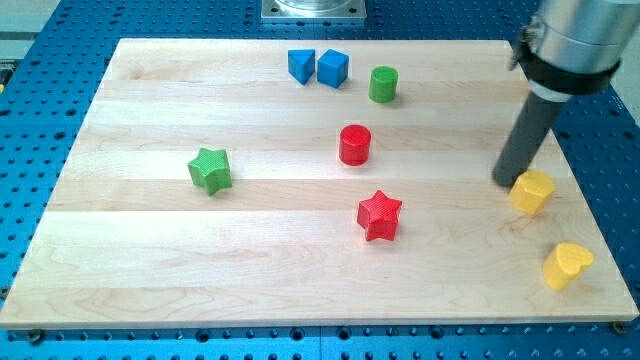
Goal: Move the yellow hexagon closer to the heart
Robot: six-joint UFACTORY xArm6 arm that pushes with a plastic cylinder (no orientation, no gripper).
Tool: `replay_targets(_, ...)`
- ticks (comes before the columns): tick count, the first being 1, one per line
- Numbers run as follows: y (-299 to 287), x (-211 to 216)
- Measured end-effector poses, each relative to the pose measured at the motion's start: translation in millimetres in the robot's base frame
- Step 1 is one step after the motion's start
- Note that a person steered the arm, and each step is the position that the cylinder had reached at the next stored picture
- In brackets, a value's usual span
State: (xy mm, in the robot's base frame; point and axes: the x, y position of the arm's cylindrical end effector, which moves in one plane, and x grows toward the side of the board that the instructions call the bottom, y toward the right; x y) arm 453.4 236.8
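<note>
The yellow hexagon [532, 190] lies near the board's right edge. The yellow heart [567, 265] lies below it and slightly right, near the bottom right corner, with a gap between them. My tip [508, 180] rests on the board just left of and slightly above the hexagon, touching or almost touching its upper left side. The dark rod rises from there toward the view's top right.
A red star [379, 215] and a red cylinder [354, 145] sit mid-board. A green star [210, 169] is at the left. Two blue blocks [301, 66] [333, 68] and a green cylinder [383, 84] sit near the top. The wooden board [150, 270] lies on a blue perforated table.
</note>
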Motion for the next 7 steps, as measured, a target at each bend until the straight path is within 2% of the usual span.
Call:
replay_targets(1,24,-18)
replay_targets(3,3,54)
replay_targets(7,5,63)
